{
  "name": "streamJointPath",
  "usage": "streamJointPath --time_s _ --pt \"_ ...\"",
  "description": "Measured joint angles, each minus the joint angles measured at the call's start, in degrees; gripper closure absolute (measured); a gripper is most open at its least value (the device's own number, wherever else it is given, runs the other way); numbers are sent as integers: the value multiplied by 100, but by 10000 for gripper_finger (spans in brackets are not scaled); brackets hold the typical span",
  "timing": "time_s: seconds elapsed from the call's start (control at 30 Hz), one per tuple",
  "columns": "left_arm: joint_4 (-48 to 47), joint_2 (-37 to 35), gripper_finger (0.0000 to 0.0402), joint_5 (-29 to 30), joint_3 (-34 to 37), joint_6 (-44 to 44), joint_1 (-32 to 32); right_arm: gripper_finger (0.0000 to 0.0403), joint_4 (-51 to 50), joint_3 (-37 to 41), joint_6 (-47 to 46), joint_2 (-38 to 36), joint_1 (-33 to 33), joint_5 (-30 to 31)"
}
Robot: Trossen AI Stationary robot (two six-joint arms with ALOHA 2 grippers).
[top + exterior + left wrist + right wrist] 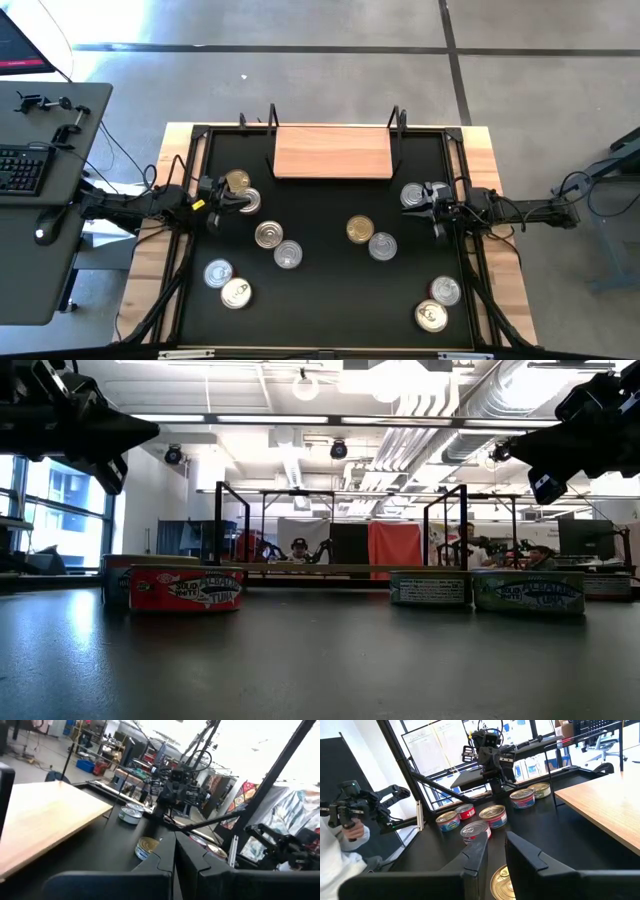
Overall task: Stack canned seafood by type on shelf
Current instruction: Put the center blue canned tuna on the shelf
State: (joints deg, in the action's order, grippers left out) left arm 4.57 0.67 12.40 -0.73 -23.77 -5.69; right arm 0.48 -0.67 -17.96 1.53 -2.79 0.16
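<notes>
The shelf [333, 150], a light-wood board on black wire posts, stands at the far middle of the black mat and carries nothing. Several round tins of canned seafood lie flat on the mat: a gold-lidded one [237, 180] and a silver one [247, 200] at the left, a gold one [360, 229] mid-mat, a silver one [413, 195] at the right. My left gripper [215, 195] [175, 837] hangs level above the left tins, shut. My right gripper [432, 202] [496, 840] hangs level above the right tin, its fingers a narrow gap apart, nothing between them.
More tins lie toward the near edge, at the left [236, 293] and the right [431, 316]. In the low view both grippers hang well above the tins [185, 588]. A desk with a keyboard [20, 170] stands left of the table. A person's hand with a controller [345, 815] shows beyond the table's near edge.
</notes>
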Motion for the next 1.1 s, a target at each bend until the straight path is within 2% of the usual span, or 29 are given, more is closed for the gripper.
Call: streamJointPath --time_s 0.1,0.27,0.37,0.47,0.57,0.73,0.83,1.0,1.1 --pt "367 213 402 -155 2 557 -50 347 -1 -1 0 -1 0 -1" --pt "1816 1158 401 -882 0 1867 -361 347 -1 -2 0 -1 0 0" --pt "2345 1968 402 -877 0 2429 -614 347 -1 -1 0 -1 0 -2" --pt "2698 2760 401 -713 -7 2584 -812 347 0 -1 0 -1 0 0" --pt "2654 3433 401 -516 -172 2600 -992 347 -1 0 0 1 0 0" --pt "2606 4398 401 -563 -626 3014 -1503 347 0 -1 0 -1 0 0" --pt "2016 4894 401 -215 -1131 3193 -1940 347 -1 -2 0 -1 0 0" --pt "238 5747 401 1370 -2135 3039 -2596 347 0 -2 0 -1 0 0" --pt "-221 6254 390 1889 -2466 2688 -2760 347 0 -1 -1 -1 0 0"
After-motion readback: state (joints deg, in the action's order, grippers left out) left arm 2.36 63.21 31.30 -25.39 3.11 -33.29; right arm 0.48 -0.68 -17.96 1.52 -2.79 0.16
